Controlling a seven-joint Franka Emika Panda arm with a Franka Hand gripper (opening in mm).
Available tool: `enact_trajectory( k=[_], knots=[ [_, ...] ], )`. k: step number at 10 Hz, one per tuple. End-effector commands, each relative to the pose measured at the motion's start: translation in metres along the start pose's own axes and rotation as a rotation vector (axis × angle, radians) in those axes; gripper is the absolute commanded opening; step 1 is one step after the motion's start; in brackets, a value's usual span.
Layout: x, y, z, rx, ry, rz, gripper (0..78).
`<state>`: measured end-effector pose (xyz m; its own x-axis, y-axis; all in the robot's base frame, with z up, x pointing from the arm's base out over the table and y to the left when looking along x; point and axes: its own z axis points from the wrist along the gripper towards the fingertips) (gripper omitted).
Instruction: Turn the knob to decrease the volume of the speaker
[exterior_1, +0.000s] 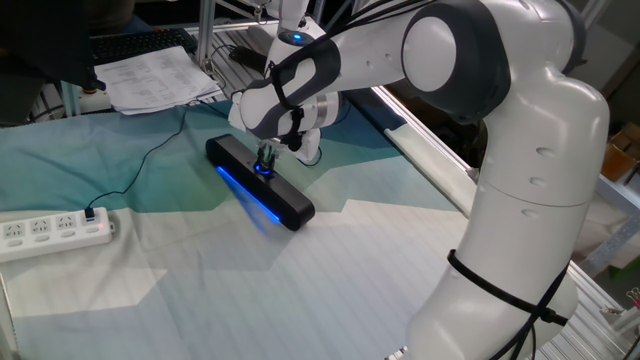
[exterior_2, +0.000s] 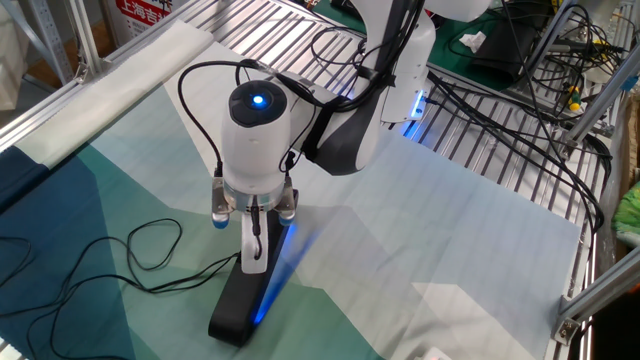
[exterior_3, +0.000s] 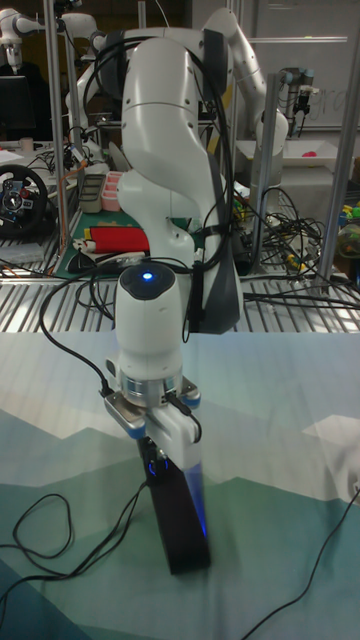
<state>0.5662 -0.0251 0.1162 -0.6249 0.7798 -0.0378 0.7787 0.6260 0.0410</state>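
— Claw (exterior_1: 266, 160) status? Mine points straight down onto the speaker (exterior_1: 259, 182), fingers closed around the knob (exterior_1: 264, 169) near the bar's middle.

— Visibility?

— Knob mostly hidden behind my fingers; only blue glow shows. Speaker lies diagonally on the desk (exterior_1: 300, 290).

A table (exterior_1: 330, 300) was covered by a cloth (exterior_1: 240, 290) patterned in teal, dark blue and pale white shapes. On the cloth lay a long black speaker (exterior_1: 260, 184) with a glowing blue strip, its thin black cable (exterior_1: 140, 165) trailing to a white power strip (exterior_1: 55, 231) near the edge.
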Motion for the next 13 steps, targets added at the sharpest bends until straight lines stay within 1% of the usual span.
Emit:
enact_trajectory(
  k=[1, 6, 8, 13],
  knots=[
    [0.0198, -0.0102, 0.0372, 0.05, 0.06, -0.553, 1.2],
    [0.0198, -0.0102, 0.0372, 0.049, 0.063, -0.62, 1.2],
    [0.0198, -0.0103, 0.0372, 0.05, 0.07, -0.675, 1.2],
    [0.0198, -0.0102, 0.0377, 0.051, 0.08, -0.753, 1.2]
  ],
)
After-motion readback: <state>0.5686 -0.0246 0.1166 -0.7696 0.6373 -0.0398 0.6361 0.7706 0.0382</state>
